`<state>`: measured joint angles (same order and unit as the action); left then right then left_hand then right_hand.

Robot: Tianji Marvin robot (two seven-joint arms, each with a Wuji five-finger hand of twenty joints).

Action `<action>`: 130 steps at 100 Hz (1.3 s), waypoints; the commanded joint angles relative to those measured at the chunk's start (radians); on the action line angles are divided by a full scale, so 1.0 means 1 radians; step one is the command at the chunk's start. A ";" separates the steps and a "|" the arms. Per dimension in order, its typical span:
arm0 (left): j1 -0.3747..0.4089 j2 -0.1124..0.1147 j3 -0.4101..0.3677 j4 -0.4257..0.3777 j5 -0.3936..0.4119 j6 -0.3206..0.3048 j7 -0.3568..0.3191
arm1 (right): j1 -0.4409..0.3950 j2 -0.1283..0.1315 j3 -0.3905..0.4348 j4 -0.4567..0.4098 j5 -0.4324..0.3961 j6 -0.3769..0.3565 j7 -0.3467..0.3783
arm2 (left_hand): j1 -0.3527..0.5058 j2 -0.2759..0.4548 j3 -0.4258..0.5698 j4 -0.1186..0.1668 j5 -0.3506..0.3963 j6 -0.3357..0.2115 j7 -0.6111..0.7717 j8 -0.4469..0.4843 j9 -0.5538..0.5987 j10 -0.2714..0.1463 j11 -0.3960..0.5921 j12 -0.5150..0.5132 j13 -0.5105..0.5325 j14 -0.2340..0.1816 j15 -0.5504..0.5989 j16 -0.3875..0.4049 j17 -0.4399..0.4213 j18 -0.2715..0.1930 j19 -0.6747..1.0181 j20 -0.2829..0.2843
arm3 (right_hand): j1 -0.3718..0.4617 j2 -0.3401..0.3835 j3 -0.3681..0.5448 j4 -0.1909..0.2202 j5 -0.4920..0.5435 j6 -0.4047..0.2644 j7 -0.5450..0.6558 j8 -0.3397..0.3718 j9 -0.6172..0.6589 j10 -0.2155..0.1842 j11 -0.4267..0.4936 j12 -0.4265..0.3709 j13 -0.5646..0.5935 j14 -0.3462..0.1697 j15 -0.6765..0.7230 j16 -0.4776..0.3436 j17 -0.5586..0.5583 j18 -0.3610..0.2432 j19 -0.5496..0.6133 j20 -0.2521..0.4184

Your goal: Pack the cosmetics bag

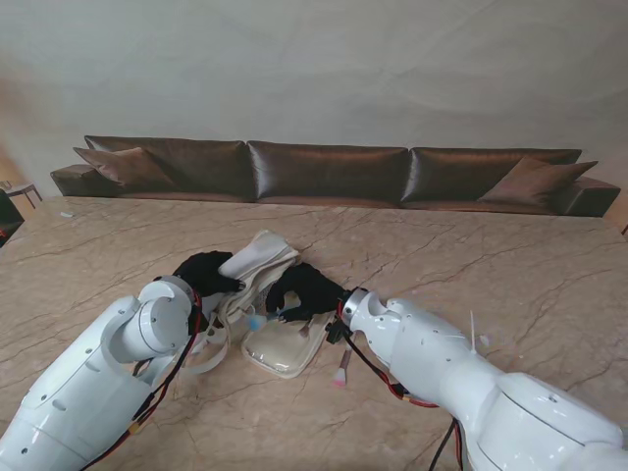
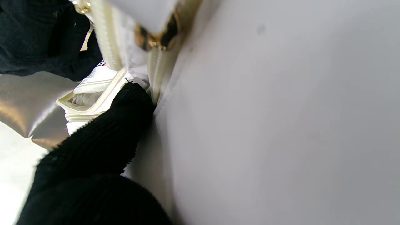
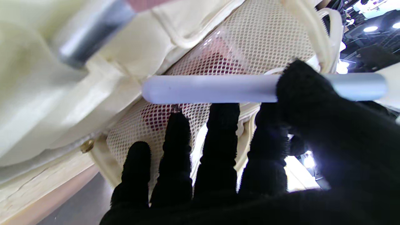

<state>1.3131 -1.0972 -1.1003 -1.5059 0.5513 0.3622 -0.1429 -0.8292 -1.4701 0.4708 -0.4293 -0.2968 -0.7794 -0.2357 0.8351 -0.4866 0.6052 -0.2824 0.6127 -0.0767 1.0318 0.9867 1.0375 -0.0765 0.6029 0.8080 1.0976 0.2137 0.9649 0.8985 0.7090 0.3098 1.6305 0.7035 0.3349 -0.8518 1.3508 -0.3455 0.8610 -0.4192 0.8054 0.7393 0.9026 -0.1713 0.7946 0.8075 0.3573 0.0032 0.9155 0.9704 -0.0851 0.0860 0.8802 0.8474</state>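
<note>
Cream cosmetics bag [image 1: 267,294] lies open mid-desk [image 1: 471,255], flap raised toward the far side. Left robot hand [image 1: 208,273] grips the bag's left edge, fingers [image 2: 125,125] closed against the zipper [image 2: 107,47]. Right robot hand [image 1: 306,291] pinches a pale brush handle [image 3: 209,89] between thumb and forefinger over the mesh pocket [image 3: 250,47]. Pink brush [image 1: 342,368] lies just right of the bag; wide bare marble lies to the right and on the far side.

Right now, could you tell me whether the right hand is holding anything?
Yes, the right hand pinches a pale lilac brush handle between thumb and fingers, against the bag's mesh pocket.
</note>
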 commanded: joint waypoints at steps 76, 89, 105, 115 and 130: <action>0.003 -0.006 -0.024 -0.031 -0.054 0.015 -0.035 | 0.022 -0.099 -0.020 0.169 -0.030 -0.104 -0.063 | 0.109 0.123 0.080 0.009 0.055 -0.138 0.102 0.076 0.026 -0.023 0.003 0.000 -0.003 0.006 0.012 0.002 -0.012 0.028 0.008 0.028 | 0.071 0.116 0.006 0.013 0.051 -0.061 0.134 0.024 -0.206 -0.007 0.004 -0.044 -0.173 -0.058 0.025 -0.032 -0.030 -0.043 -0.160 0.154; 0.002 -0.004 -0.026 -0.032 -0.062 0.015 -0.045 | 0.024 -0.097 -0.026 0.169 -0.039 -0.090 -0.076 | 0.109 0.124 0.081 0.009 0.055 -0.140 0.101 0.076 0.024 -0.025 0.004 0.002 -0.005 0.006 0.012 0.002 -0.012 0.029 0.008 0.029 | 0.070 0.122 0.003 0.009 0.047 -0.064 0.132 0.024 -0.214 -0.007 0.006 -0.049 -0.167 -0.057 0.029 -0.032 -0.026 -0.038 -0.153 0.161; -0.002 -0.002 -0.027 -0.029 -0.066 0.013 -0.056 | 0.025 -0.092 -0.035 0.170 -0.054 -0.065 -0.100 | 0.108 0.125 0.082 0.009 0.057 -0.140 0.101 0.079 0.025 -0.026 0.004 0.003 -0.005 0.003 0.011 0.002 -0.012 0.029 0.008 0.030 | 0.070 0.133 -0.005 0.003 0.041 -0.073 0.131 0.026 -0.227 -0.007 0.008 -0.058 -0.166 -0.056 0.032 -0.032 -0.023 -0.035 -0.149 0.165; -0.010 -0.002 -0.026 -0.019 -0.079 0.017 -0.065 | 0.025 -0.089 -0.027 0.170 -0.038 -0.057 -0.068 | 0.108 0.123 0.083 0.009 0.057 -0.140 0.100 0.080 0.025 -0.025 -0.005 -0.002 -0.008 0.004 0.002 -0.002 -0.012 0.029 0.007 0.030 | 0.077 0.141 -0.014 -0.002 0.034 -0.068 0.130 0.023 -0.241 -0.005 0.009 -0.064 -0.174 -0.058 0.031 -0.032 -0.025 -0.038 -0.153 0.163; -0.035 -0.005 -0.024 0.010 -0.120 0.039 -0.077 | 0.028 -0.086 -0.027 0.170 -0.036 -0.055 -0.059 | 0.101 0.117 0.095 0.007 0.062 -0.142 0.095 0.082 0.017 0.001 -0.097 -0.077 -0.012 0.001 -0.073 -0.046 -0.012 0.025 0.002 0.031 | 0.084 0.148 -0.020 -0.007 0.034 -0.080 0.131 0.023 -0.246 -0.007 0.016 -0.069 -0.172 -0.060 0.035 -0.032 -0.021 -0.038 -0.148 0.166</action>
<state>1.2935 -1.0950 -1.1218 -1.5026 0.4560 0.3876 -0.2145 -0.8053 -1.5565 0.4451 -0.2551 -0.3291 -0.8360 -0.2863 0.8360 -0.4866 0.6052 -0.2827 0.6127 -0.0756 1.0310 0.9965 1.0373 -0.0621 0.5573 0.7705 1.0867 0.2184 0.9107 0.8744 0.6998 0.3167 1.6208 0.7150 0.3450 -0.8153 1.3302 -0.3552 0.8475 -0.4071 0.8054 0.7239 0.6874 -0.1668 0.7933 0.7462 0.2021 -0.0224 0.9623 0.9459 -0.1012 0.0645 0.7405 0.9964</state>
